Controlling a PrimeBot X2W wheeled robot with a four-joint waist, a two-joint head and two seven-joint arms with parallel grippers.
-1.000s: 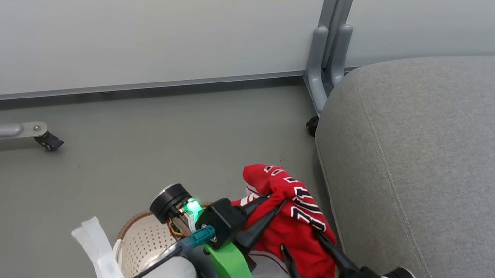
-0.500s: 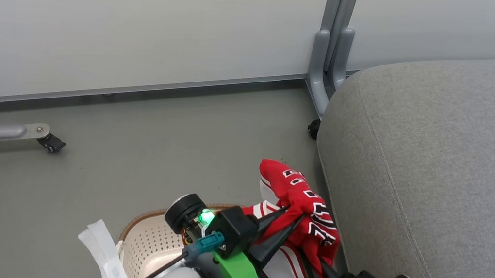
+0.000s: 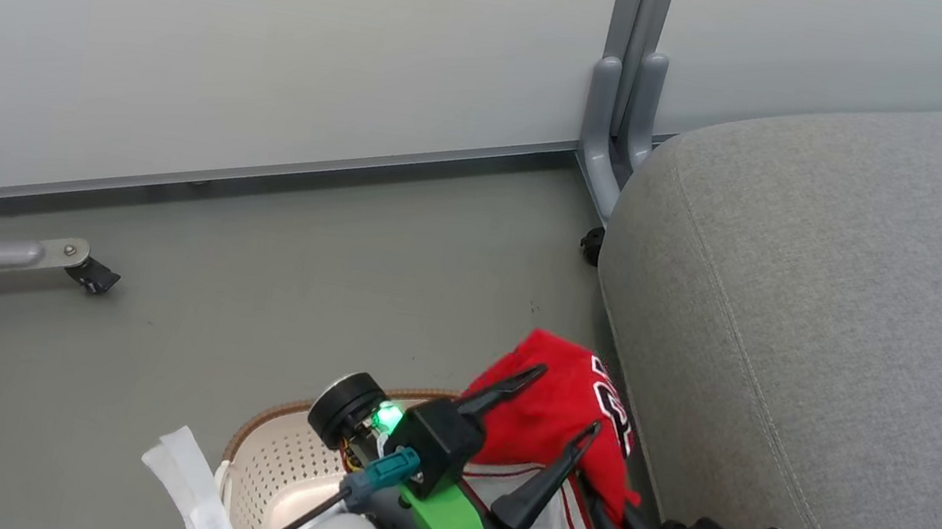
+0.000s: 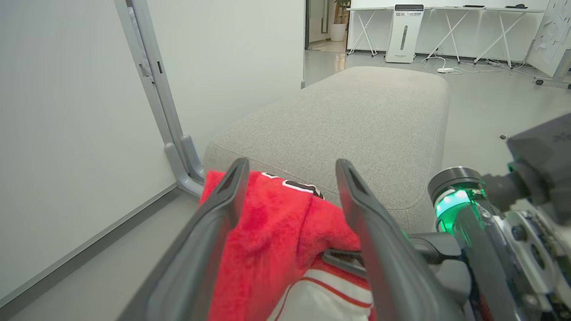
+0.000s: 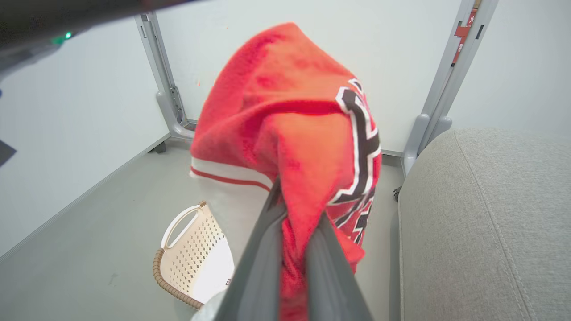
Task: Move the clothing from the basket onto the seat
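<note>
The red clothing (image 3: 548,407) with black-and-white lettering hangs bunched just left of the grey seat (image 3: 847,311), above the cream basket (image 3: 268,468). My right gripper (image 3: 599,498) is shut on it from below. In the right wrist view the clothing (image 5: 290,111) drapes over the closed fingers (image 5: 267,249), with the basket (image 5: 192,258) on the floor below and the seat (image 5: 482,214) at right. My left gripper (image 3: 570,398) is open, its fingers either side of the fabric. In the left wrist view the clothing (image 4: 276,223) lies between the spread fingers (image 4: 223,200), in front of the seat (image 4: 357,116).
White partition panels stand behind on grey legs with castors (image 3: 91,275), and a grey post (image 3: 623,91) rises by the seat's far corner. Grey floor (image 3: 295,257) lies between panels and basket. A white strip (image 3: 184,469) hangs by my left arm.
My left gripper has opened and let go of the clothing. The right gripper, open a second ago, is now shut on it. The garment has slumped lower.
</note>
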